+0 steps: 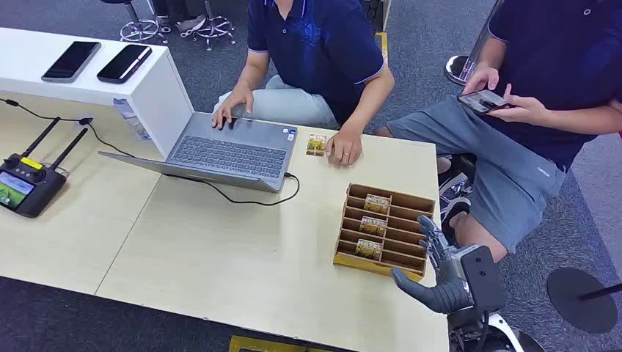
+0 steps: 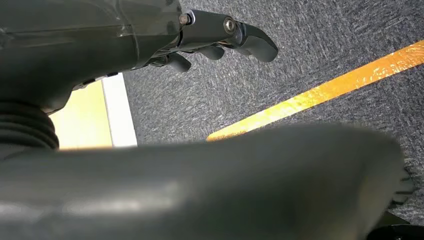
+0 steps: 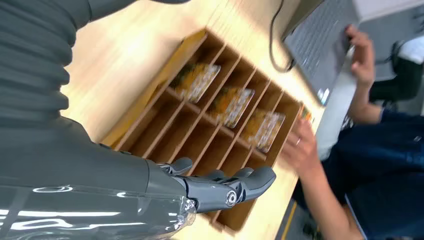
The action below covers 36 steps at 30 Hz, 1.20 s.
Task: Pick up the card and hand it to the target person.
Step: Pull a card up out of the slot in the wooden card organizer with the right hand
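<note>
Slotted wooden card rack (image 1: 350, 220) holding three yellow printed cards (image 1: 372, 226) in separate slots, my right hand (image 1: 438, 275) empty, fingers apart, beside the rack's near corner, cards untouched, my left hand (image 2: 220, 37) loosely curled, empty, above carpet

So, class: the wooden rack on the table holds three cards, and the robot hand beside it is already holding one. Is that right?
Not quite. The wooden rack does hold three cards, but the right robot hand beside it holds nothing; its fingers are apart over the rack's edge. The right wrist view shows this plainly.
</note>
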Each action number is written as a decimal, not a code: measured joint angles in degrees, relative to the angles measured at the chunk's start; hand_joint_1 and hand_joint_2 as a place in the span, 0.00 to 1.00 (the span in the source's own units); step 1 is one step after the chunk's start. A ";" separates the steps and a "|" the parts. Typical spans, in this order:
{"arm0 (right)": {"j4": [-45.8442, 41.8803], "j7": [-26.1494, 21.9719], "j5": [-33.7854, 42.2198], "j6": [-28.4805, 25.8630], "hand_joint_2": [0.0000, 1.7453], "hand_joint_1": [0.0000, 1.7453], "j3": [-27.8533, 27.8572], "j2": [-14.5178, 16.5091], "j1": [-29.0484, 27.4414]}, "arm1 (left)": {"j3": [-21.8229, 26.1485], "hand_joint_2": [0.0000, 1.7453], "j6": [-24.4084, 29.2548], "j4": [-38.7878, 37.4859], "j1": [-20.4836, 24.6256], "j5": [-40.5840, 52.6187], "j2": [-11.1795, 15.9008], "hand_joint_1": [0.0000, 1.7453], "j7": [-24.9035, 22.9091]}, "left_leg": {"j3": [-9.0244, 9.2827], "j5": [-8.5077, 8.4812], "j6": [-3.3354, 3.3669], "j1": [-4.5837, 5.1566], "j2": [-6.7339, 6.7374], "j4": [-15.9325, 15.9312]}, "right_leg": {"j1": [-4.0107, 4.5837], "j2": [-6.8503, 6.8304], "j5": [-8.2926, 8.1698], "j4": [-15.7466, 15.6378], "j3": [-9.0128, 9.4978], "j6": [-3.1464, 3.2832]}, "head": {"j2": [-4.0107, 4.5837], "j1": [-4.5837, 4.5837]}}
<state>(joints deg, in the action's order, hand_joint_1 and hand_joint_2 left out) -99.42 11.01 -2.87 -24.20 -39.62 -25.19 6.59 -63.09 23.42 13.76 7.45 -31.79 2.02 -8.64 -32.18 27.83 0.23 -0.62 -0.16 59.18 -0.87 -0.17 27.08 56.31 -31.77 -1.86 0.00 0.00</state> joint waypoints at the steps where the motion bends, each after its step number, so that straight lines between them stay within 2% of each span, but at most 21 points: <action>1: 0.36 0.38 -1.04 -0.14 1.00 0.52 -0.32 0.28 0.14 | -0.04 0.00 -0.01 0.00 0.02 0.02 -0.01 0.00 -0.02 | -0.02 0.03 0.00 0.00 -0.02 0.04 | -0.01 -0.01 0.03 0.05 -0.02 -0.02 | 0.00 0.00; 2: 0.71 0.66 -1.86 -0.28 1.00 0.62 -0.62 0.65 0.26 | -0.08 0.00 -0.03 -0.01 0.05 0.04 -0.02 0.00 -0.06 | -0.03 0.04 0.00 0.00 -0.02 0.06 | -0.01 -0.02 0.05 0.07 -0.03 -0.04 | 0.00 0.00; 3: 1.42 1.10 -3.44 -0.62 1.00 0.81 -1.13 1.35 0.47 | -0.17 0.00 -0.05 -0.01 0.11 0.08 -0.04 0.00 -0.16 | -0.05 0.06 0.00 0.01 -0.03 0.09 | -0.01 -0.03 0.07 0.10 -0.05 -0.05 | 0.00 0.00; 4: 2.18 1.35 -4.90 -0.96 1.00 0.92 -1.63 2.15 0.70 | -0.28 0.00 -0.08 -0.01 0.18 0.16 -0.05 0.00 -0.28 | -0.07 0.07 0.00 0.01 -0.05 0.12 | -0.02 -0.04 0.09 0.13 -0.06 -0.07 | 0.00 0.00; 6: 3.56 1.35 -7.52 -1.82 1.00 1.00 -2.35 3.70 1.09 | -0.51 0.00 -0.12 0.01 0.33 0.30 -0.07 0.00 -0.55 | -0.06 0.07 0.00 0.01 -0.04 0.11 | -0.02 -0.04 0.09 0.12 -0.06 -0.06 | 0.00 0.00; 8: 5.33 1.75 -12.51 -3.45 1.00 1.00 -3.18 5.54 1.70 | -0.83 0.00 -0.11 0.08 0.56 0.52 -0.09 0.00 -0.87 | -0.05 0.07 0.00 0.01 -0.04 0.10 | -0.02 -0.03 0.08 0.11 -0.05 -0.06 | 0.00 0.00; 12: 10.49 3.21 -28.01 -8.94 1.00 0.99 -4.94 10.34 3.03 | -1.83 0.00 -0.19 0.16 1.44 1.28 -0.38 0.00 -1.63 | -0.04 0.05 0.00 0.00 -0.03 0.08 | -0.01 -0.02 0.06 0.09 -0.04 -0.04 | 0.00 0.00; 14: 13.18 3.19 -32.65 -11.29 1.00 0.99 -5.26 12.38 3.32 | -2.26 0.00 -0.25 0.19 1.86 1.61 -0.58 0.00 -2.00 | -0.03 0.04 0.00 0.00 -0.02 0.06 | -0.01 -0.02 0.05 0.07 -0.03 -0.04 | 0.00 0.00; 16: 15.07 3.79 -36.18 -12.80 1.00 0.95 -5.29 13.42 3.63 | -2.56 0.00 -0.26 0.16 2.07 1.80 -0.71 0.00 -2.32 | -0.04 0.05 0.00 0.00 -0.03 0.08 | -0.01 -0.02 0.06 0.08 -0.04 -0.05 | 0.00 0.00; 20: 16.56 7.47 -44.01 -12.78 1.00 0.71 -4.94 13.82 4.47 | -3.26 0.00 -0.62 0.05 2.09 2.28 -0.69 0.00 -3.08 | -0.09 0.09 -0.01 0.00 -0.06 0.15 | -0.02 -0.06 0.12 0.16 -0.08 -0.09 | 0.00 0.00; 22: 17.51 10.00 -49.99 -11.78 1.00 0.68 -5.49 14.25 5.24 | -3.78 0.00 -0.94 0.06 2.26 2.63 -0.79 0.00 -3.40 | -0.08 0.09 0.00 0.00 -0.06 0.14 | -0.02 -0.05 0.11 0.15 -0.08 -0.08 | 0.00 0.00; 25: 19.46 13.80 -60.77 -9.27 1.00 0.68 -7.33 15.02 7.03 | -4.54 0.00 -1.29 0.07 3.04 3.23 -1.16 0.00 -3.64 | -0.07 0.08 0.00 0.00 -0.05 0.12 | -0.01 -0.04 0.10 0.13 -0.07 -0.07 | 0.00 0.00; 27: 20.47 15.03 -63.34 -7.66 1.00 0.67 -8.19 15.43 7.83 | -4.75 0.00 -1.29 0.07 3.49 3.39 -1.36 0.00 -3.80 | -0.07 0.08 0.00 0.00 -0.05 0.12 | -0.01 -0.04 0.10 0.13 -0.06 -0.07 | 0.00 0.00; 31: 22.93 15.35 -63.79 -6.00 1.00 0.63 -9.25 16.45 8.96 | -5.17 0.00 -1.44 0.18 3.94 3.73 -1.48 0.00 -4.07 | -0.04 0.06 0.00 0.00 -0.03 0.08 | 0.00 -0.03 0.07 0.08 -0.04 -0.05 | 0.00 0.00; 36: 26.15 15.81 -63.70 -5.20 1.00 0.65 -9.85 17.53 9.82 | -5.55 0.00 -1.82 0.01 3.89 3.95 -1.69 0.00 -4.63 | -0.01 0.04 0.00 -0.01 -0.01 0.04 | 0.00 -0.01 0.04 0.03 -0.01 -0.03 | 0.00 0.00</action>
<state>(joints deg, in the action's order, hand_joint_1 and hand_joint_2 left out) -73.27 26.82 -66.57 -29.40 -49.47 -7.66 16.41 -68.65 21.60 13.77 11.34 -27.84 0.33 -13.28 -32.19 27.87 0.23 -0.63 -0.18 59.22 -0.87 -0.18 27.12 56.34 -31.78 -1.89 0.00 0.00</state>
